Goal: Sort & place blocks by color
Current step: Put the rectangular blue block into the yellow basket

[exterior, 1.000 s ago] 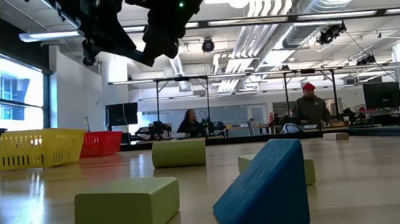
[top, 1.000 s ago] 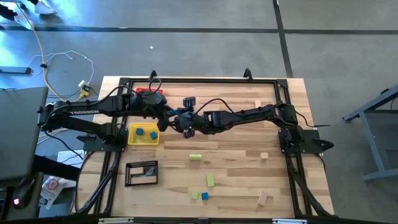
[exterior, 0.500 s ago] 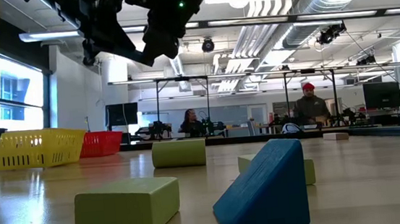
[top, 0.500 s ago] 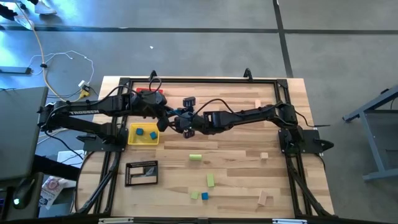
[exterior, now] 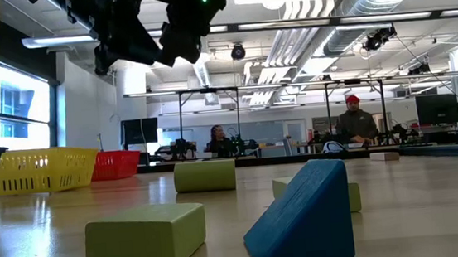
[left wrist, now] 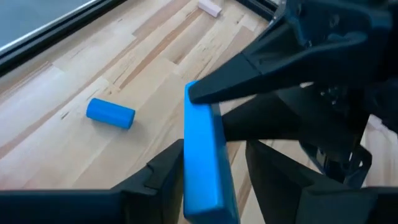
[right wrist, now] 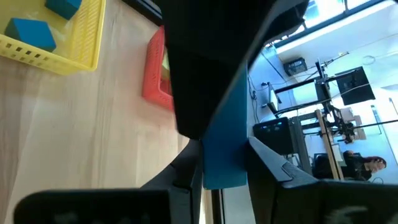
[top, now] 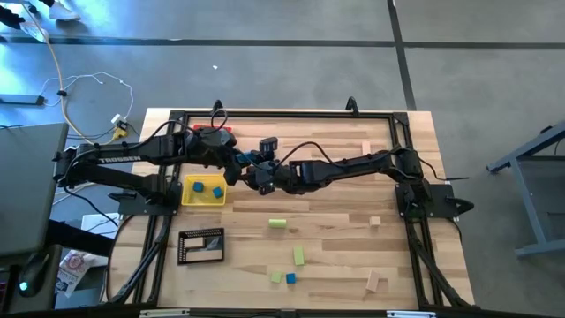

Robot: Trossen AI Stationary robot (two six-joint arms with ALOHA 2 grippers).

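Midair, right pincer (right wrist: pixel 221 171) clamping blue block (left wrist: pixel 202 158), left pincer (left wrist: pixel 211 180) loosely flanking it.

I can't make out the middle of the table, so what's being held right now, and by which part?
A flat blue block, in midair between both grippers. The right gripper clamps one end; the left gripper brackets its faces at the other end, but its grip cannot be told.

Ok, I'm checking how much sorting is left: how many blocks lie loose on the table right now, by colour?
Green blocks: 3
Tan blocks: 3
Blue blocks: 2, one of them a cylinder seen only from the left wrist
Total: 8
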